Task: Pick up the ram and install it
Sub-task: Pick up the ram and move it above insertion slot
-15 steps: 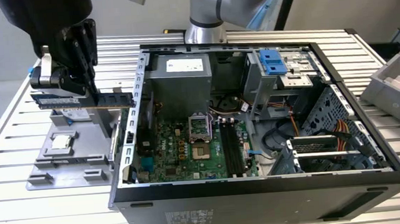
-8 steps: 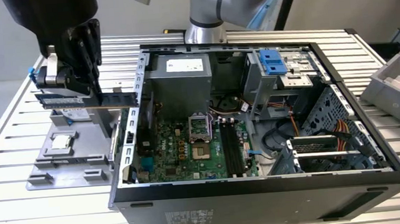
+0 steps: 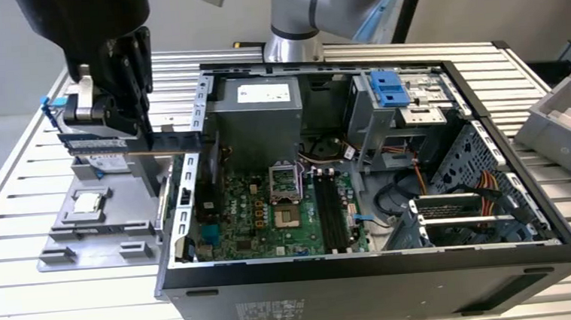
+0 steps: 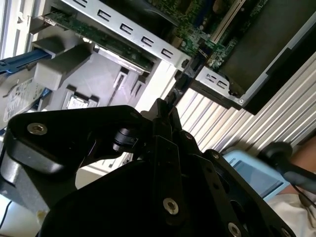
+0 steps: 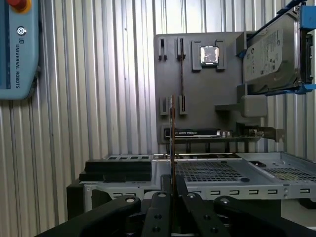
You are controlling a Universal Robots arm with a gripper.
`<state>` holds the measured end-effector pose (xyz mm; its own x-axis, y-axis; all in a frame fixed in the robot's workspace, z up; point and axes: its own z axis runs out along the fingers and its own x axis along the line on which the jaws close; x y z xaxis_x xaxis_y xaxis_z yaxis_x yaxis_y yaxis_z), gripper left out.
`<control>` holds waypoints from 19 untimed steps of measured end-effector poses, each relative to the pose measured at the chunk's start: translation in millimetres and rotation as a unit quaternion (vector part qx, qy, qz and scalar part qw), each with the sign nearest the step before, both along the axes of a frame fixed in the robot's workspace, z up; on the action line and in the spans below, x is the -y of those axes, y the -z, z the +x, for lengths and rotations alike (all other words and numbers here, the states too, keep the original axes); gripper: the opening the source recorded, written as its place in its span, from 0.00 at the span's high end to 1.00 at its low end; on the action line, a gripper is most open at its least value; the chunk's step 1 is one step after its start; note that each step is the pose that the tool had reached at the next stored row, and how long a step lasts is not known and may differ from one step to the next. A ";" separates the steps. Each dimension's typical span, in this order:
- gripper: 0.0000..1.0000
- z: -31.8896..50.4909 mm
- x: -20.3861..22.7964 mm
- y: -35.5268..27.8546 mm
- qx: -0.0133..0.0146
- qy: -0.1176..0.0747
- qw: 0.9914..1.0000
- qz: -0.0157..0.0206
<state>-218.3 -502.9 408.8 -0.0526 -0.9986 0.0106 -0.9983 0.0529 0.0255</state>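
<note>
A ribbed metal tabletop (image 3: 33,298) carries everything. The open computer case (image 3: 375,289) takes up its middle and the exterior view's right, its lower wall close to the tabletop's near edge. Inside it lies the green motherboard (image 3: 254,215) with its long black slots (image 3: 331,209). A grey fixture plate (image 3: 60,247) sits by the tabletop's edge at the exterior view's left, just beside the case's side wall. A grey bin (image 3: 565,129) stands at the tabletop's edge on the exterior view's right. A silver hard drive in a blue frame (image 5: 271,49) stands upright at the far end of the fixture plate, and an expansion card (image 5: 197,133) stands on edge along the side of the plate nearest the case. The black gripper (image 5: 172,187) hangs over the fixture plate, outside the case. Its fingers are drawn narrow and pinch the ram (image 5: 172,138). The first wrist view shows the ram edge-on, as a thin stick running straight out from the fingertips. Its far end shows against the plate beside a second ram stick in its holders, well apart from the motherboard slots. A small square processor chip (image 3: 89,202) rests flat in a pocket on the plate.
</note>
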 end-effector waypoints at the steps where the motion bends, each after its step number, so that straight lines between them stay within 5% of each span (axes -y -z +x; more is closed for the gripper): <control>1: 1.00 0.9 0.0 0.0 0.000 0.000 1.000 0.000; 19: 1.00 15.4 0.0 0.0 0.000 0.000 1.000 0.000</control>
